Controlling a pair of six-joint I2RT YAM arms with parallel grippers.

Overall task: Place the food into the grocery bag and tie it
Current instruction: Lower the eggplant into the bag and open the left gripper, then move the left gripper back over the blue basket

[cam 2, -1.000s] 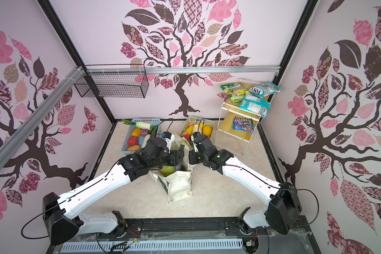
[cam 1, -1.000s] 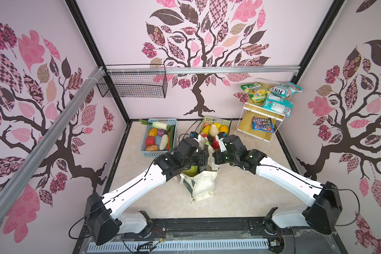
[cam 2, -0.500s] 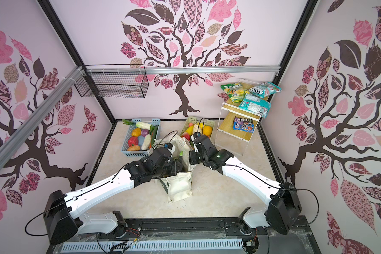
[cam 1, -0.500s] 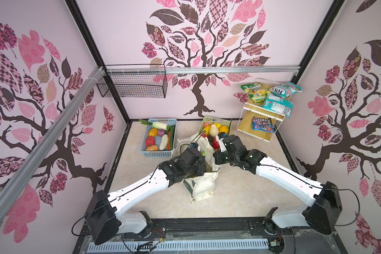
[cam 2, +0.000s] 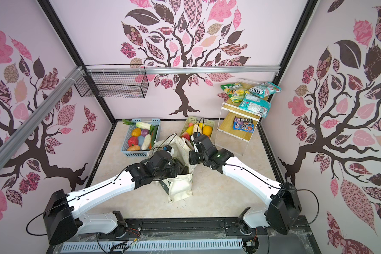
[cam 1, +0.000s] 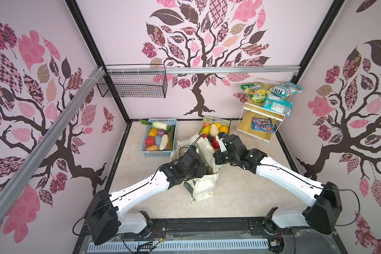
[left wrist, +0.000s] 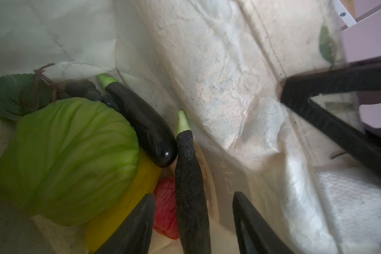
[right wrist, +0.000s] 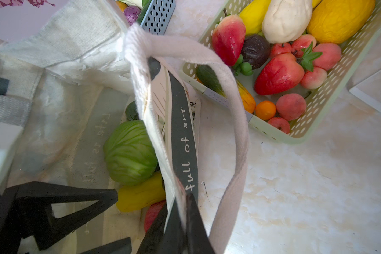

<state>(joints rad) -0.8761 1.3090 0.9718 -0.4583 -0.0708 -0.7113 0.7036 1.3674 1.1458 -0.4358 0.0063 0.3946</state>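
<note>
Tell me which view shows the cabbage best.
Left wrist: the cabbage lies almost whole inside the grocery bag. Right wrist shows it partly behind the bag's printed rim. In both top views the left arm hides it.

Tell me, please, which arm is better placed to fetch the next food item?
Left, probably. The left gripper stands open inside the grocery bag, clear of the eggplant between its jaws, while the right gripper is shut on the bag's rim, holding the mouth open.

Top views look down; wrist cameras (very near) share the grocery bag.
</note>
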